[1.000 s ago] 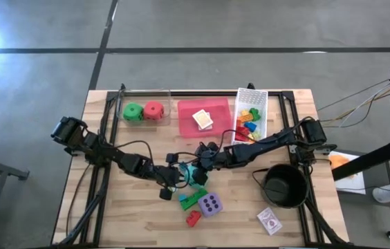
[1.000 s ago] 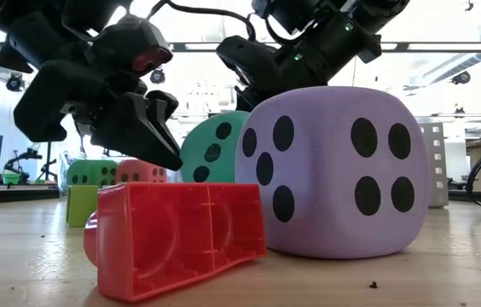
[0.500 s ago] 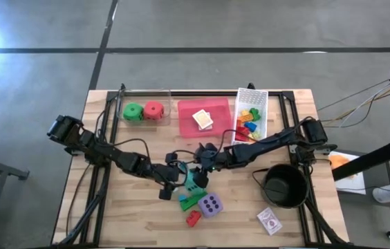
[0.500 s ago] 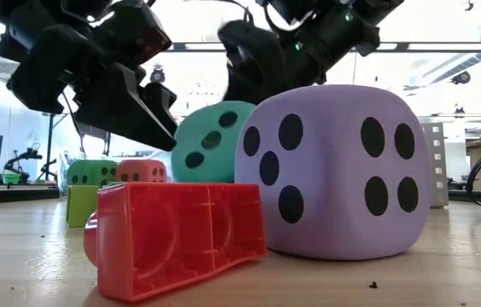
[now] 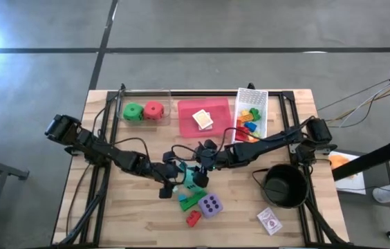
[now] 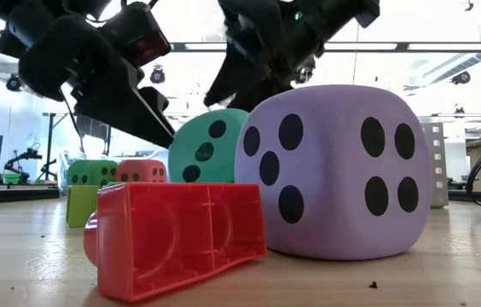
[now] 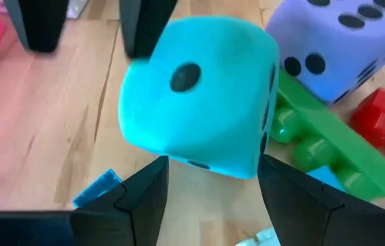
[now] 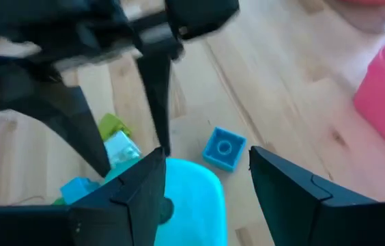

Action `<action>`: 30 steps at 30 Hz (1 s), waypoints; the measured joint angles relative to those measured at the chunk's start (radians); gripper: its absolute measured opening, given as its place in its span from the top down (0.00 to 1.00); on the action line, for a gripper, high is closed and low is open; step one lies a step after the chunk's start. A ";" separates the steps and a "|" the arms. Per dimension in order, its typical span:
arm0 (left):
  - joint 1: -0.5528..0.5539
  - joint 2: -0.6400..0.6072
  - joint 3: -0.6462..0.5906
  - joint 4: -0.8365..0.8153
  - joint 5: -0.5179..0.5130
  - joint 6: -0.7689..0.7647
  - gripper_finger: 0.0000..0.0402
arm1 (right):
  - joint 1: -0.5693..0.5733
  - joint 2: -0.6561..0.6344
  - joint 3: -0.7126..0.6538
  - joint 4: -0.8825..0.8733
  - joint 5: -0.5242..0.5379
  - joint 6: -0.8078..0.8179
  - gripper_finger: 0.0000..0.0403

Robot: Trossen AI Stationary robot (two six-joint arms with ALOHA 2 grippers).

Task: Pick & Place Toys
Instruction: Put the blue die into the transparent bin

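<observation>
Both pincers crowd the teal die (image 5: 195,180) in the middle of the tabletop (image 5: 133,214), just behind the purple die (image 5: 210,205). The left pincer (image 7: 209,181) stands open astride it; the right pincer (image 8: 206,164) hangs open above. Both have just opened and are rising away.

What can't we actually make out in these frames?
- Teal die: high view, largely covered by both grippers; contact unclear.
- Black pot: high view, interior too dark to read.
- Card pack: high view, print too small.
- Green die: low view, partly hidden behind the green brick.
</observation>
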 joint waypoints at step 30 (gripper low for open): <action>0.196 -0.160 -0.002 -0.093 0.198 -0.616 0.44 | 0.143 -0.130 0.013 -0.262 0.293 0.026 0.49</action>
